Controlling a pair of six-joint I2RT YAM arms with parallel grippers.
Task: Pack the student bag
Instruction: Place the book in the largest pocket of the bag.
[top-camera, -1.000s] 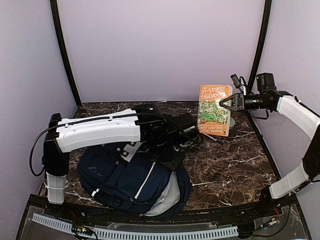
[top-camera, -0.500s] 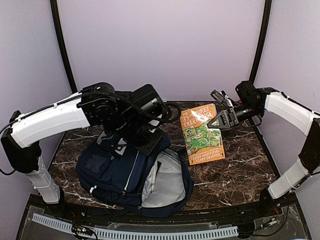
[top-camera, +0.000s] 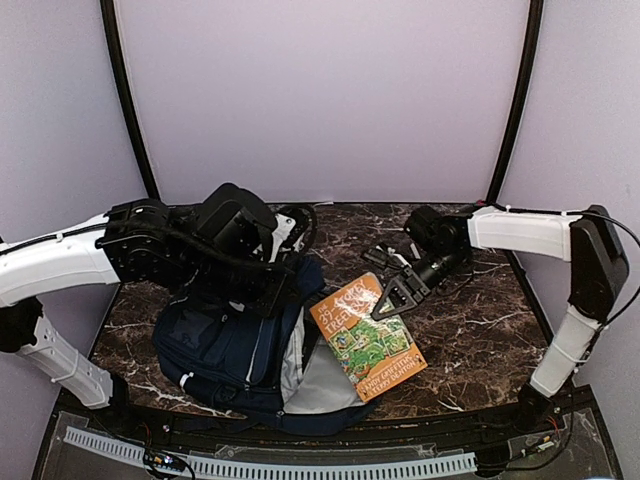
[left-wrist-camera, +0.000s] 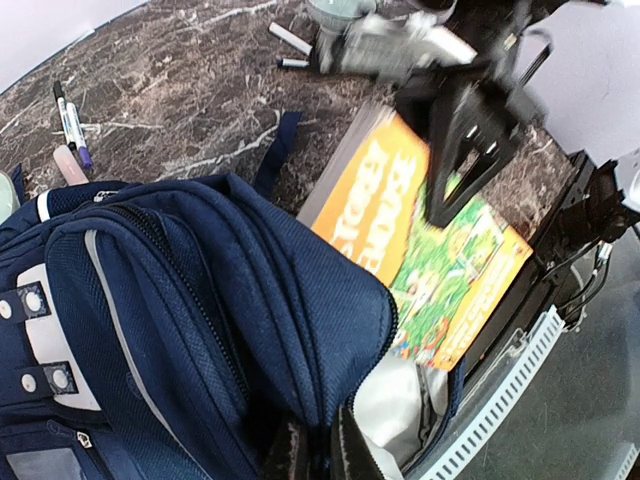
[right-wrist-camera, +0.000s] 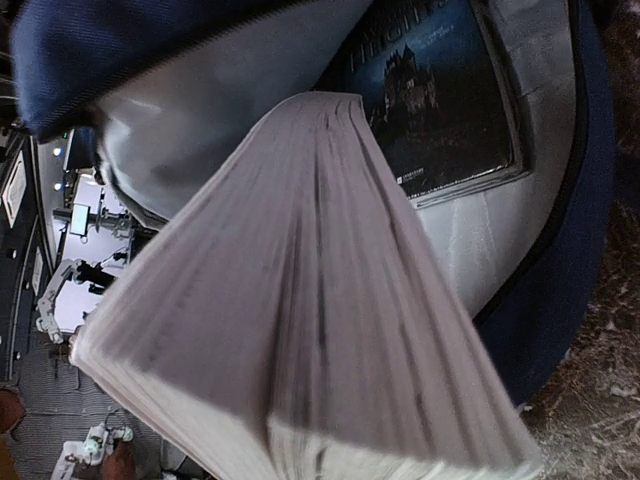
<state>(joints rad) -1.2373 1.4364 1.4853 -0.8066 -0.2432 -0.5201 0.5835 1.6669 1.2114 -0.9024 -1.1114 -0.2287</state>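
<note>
The left fingers (left-wrist-camera: 292, 458) are together, pinched on the upper lip of the student bag (top-camera: 225, 345) and lifting it so the pale-lined mouth gapes toward 4 o'clock. The bag lies at about 7 o'clock on the desk (top-camera: 480, 340), front pockets up. A dark blue book (right-wrist-camera: 430, 90) already lies flat inside against the lining.

Just beside the mouth, the orange book (top-camera: 368, 338) hangs tilted with its lower corner at the opening's edge. The right fingers (top-camera: 392, 298) are clamped on it near its top edge, at its 1 o'clock.

The step in hand looks like feeding this book into the main compartment. To do it well, the left side should hold the lip high and steady. The right should flatten the book until it is near parallel with the one inside, then push toward 8 o'clock with the leading corner under the raised lip. It should let go only once most of the cover is past the zip; otherwise the book may catch the lining or slide out.
</note>
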